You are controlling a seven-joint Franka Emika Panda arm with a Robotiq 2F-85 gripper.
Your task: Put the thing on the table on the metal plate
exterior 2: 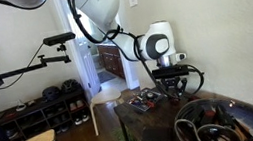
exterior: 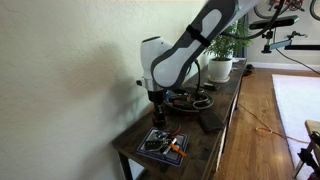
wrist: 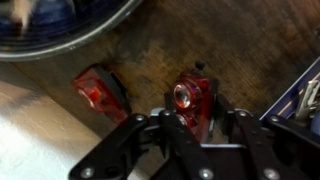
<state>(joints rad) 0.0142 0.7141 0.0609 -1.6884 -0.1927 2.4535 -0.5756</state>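
Table [exterior: 207, 124] runs long and narrow along a pale wall, dark brown in both exterior views [exterior 2: 141, 131]. White arm [exterior: 190, 45] reaches down near its tray end. Plate [exterior: 205, 103] sits past the gripper toward the potted plant [exterior: 222, 52]; in an exterior view it fills the near foreground [exterior 2: 243, 104], and in the wrist view its bright rim [wrist: 95, 35] and part of its dark blue inside show at upper left. Square tray [exterior: 146, 146] with orange-handled items lies on the other side of the gripper, and its edge clips the right of the wrist view [wrist: 302, 88]. Gripper [exterior: 156, 103] hangs low over the bare wood between plate and tray, pointing straight down [exterior 2: 175, 88]. From the wrist I see the fingers apart, one on each side of a small red piece [wrist: 192, 98], with the gripper [wrist: 198, 117] centred on it; I cannot tell whether the pads touch it. That piece lies on the table, just outside the plate rim. A second red piece [wrist: 100, 92] lies beside it on the wood, apart from the fingers, also off the plate.
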